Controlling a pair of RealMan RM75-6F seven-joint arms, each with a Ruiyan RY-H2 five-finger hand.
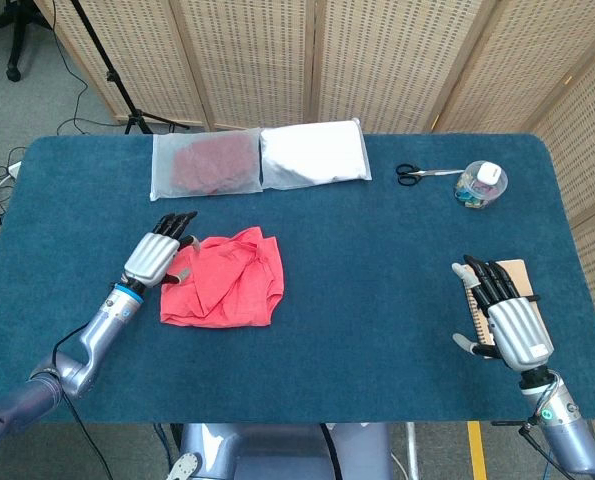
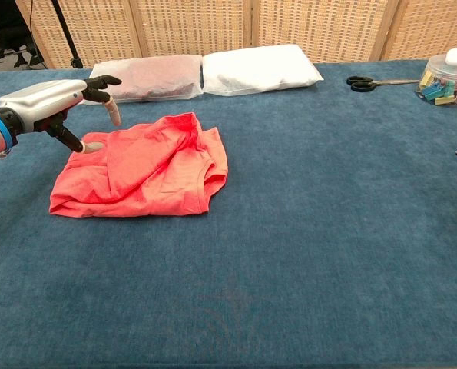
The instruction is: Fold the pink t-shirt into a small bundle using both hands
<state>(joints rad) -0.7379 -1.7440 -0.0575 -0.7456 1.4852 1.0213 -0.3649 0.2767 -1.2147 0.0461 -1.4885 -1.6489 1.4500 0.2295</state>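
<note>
Woven cane screens stood behind a table covered in dark blue felt [image 1: 377,260]. The crumpled pink cotton t-shirt [image 1: 227,280] lay left of the table's middle, already folded over on itself into a rough, loose rectangle with a rumpled ridge along its far edge. The left hand [image 1: 157,258] hovered at the shirt's far left corner, fingers spread and holding nothing; in the chest view its thumb tip sat at or just above the cloth's edge, though contact could not be told. The right hand [image 1: 505,318] hung well apart at the right side of the table, fingers extended and empty, above a spiral-bound tan notebook [image 1: 517,275].

Judging by this, the folding was midway: the shirt was compacted but not yet a small bundle. The next move likely called for the left hand to pinch that corner and carry it across, with the right hand brought in to steady the other side.

Behind lay a clear bag of reddish fabric [image 1: 205,165], a white packet [image 1: 312,155], black scissors [image 1: 417,174] and a tub of clips [image 1: 481,184]. No writing was legible anywhere.
</note>
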